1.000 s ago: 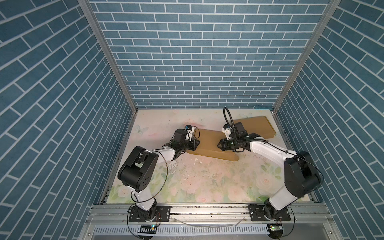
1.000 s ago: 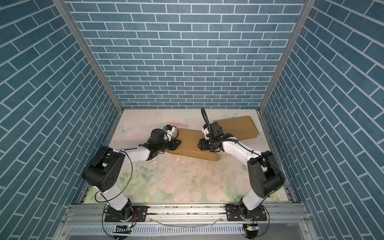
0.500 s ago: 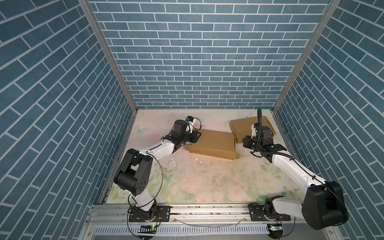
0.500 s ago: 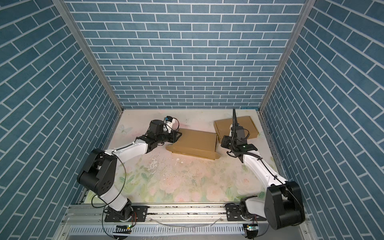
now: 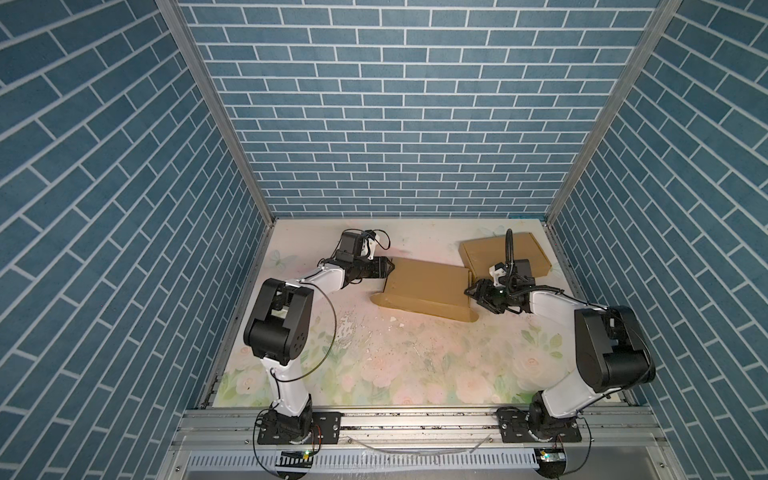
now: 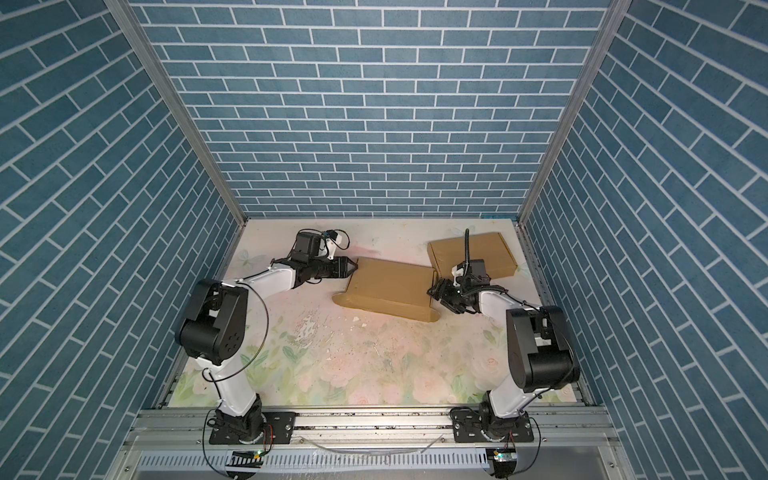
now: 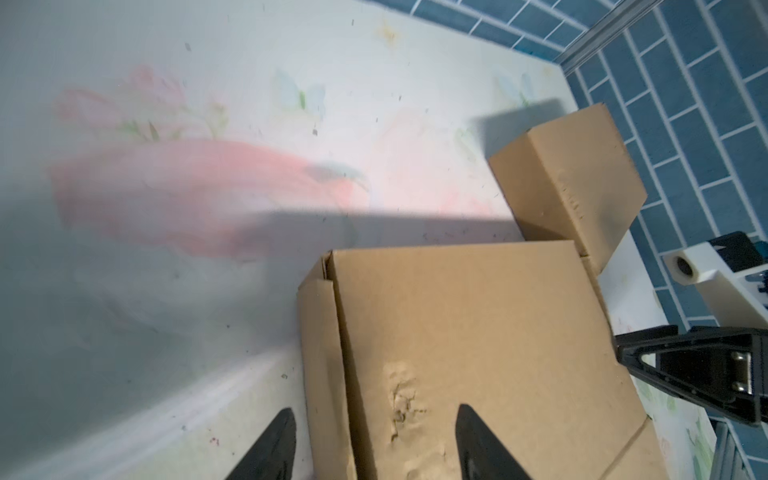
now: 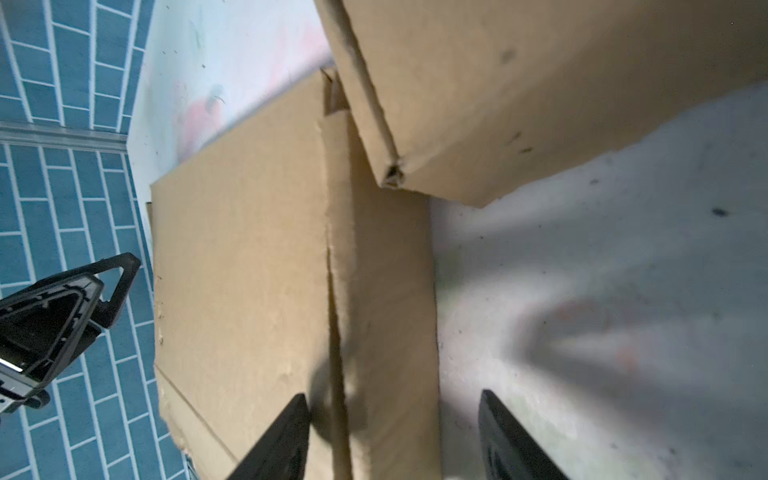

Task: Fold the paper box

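Since the paper box (image 5: 426, 284) is judged light and easily dented, its end walls are best pinched. It is found on the table (image 5: 374, 374) between the left gripper (image 5: 389, 268) and right gripper (image 5: 470, 291), both spread open, nothing grasped.

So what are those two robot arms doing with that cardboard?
They are folding a paper box. It lies in the middle of the table with one arm at each end. The left gripper is at its left end and the right gripper is at its right end. Both have their jaws open around an edge, and neither is squeezing. Another cardboard box sits at the back right.
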Robot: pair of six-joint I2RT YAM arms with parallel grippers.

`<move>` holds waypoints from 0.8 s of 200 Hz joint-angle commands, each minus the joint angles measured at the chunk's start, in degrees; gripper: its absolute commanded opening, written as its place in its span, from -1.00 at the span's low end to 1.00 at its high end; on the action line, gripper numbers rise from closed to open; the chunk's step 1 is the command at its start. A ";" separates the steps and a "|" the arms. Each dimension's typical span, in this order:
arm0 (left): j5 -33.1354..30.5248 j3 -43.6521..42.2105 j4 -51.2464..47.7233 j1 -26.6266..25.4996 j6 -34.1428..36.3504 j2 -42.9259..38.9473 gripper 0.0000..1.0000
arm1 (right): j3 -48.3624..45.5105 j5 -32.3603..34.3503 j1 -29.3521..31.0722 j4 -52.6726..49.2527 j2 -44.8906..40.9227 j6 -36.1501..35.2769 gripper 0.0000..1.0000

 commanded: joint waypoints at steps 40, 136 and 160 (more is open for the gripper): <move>3.18 -1.94 1.56 -0.13 -2.71 3.70 -0.06 | 0.16 -2.64 0.93 4.30 3.20 2.07 -0.23; 5.94 0.82 -8.89 4.19 0.67 9.12 -0.57 | -8.25 -15.55 -3.51 19.63 4.34 12.25 0.77; 9.21 2.15 -12.13 6.20 2.13 10.94 -0.60 | -8.83 -15.74 -3.52 20.74 4.52 13.59 0.80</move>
